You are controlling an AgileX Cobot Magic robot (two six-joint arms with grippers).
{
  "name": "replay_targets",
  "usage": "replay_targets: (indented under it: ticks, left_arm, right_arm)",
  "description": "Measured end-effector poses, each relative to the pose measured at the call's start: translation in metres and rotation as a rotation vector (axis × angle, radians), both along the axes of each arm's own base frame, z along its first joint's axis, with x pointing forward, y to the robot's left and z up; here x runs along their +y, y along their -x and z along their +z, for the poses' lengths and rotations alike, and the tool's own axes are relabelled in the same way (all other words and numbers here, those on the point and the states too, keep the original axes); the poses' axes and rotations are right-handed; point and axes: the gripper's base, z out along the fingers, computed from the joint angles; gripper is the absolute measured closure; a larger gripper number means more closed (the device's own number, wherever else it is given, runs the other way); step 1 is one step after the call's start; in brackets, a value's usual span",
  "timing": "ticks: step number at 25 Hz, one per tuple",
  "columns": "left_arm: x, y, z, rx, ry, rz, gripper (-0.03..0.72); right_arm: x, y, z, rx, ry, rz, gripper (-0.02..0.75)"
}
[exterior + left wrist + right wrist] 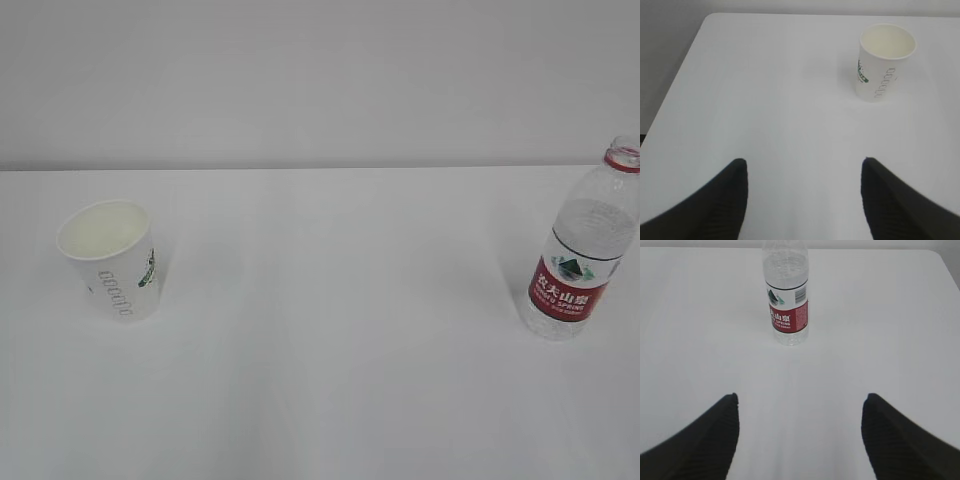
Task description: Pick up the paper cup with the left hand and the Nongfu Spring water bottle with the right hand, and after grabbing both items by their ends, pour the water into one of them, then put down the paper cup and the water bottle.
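Your left gripper [804, 167] and right gripper [801, 402] stand spread, empty, only fingertips showing. The bottle's [786, 300] top is cut off at twelve o'clock; the cup [883, 62] sits at one o'clock.

The small tapered white paper cup [110, 258] is cream inside, with grey-green lettering and a small green logo. The clear ribbed plastic water bottle [582, 245] wears a red label with white characters, a green-white emblem and a red neck ring. The plain white desk [340, 340] carries no pattern. Both gripper finger pairs are black.
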Motion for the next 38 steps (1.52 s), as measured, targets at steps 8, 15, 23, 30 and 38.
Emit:
replay_targets:
  ticks: [8,15,23,30,38]
  left_arm:
    - [0.0,0.0,0.0,0.0,0.0,0.0,0.172]
    - [0.0,0.0,0.0,0.0,0.0,0.0,0.172]
    - [0.0,0.0,0.0,0.0,0.0,0.0,0.172]
    - [0.0,0.0,0.0,0.0,0.0,0.0,0.172]
    - [0.0,-0.0004,0.0001,0.002,0.0,0.0,0.172]
  right_arm:
    - [0.0,0.0,0.0,0.0,0.0,0.0,0.164]
    - [0.0,0.0,0.0,0.0,0.0,0.0,0.164]
    - [0.0,0.0,0.0,0.0,0.0,0.0,0.164]
    - [0.0008,0.0,0.0,0.0,-0.008,0.006,0.164]
    - [0.0014,-0.0003,0.0005,-0.006,-0.014,0.01,0.164]
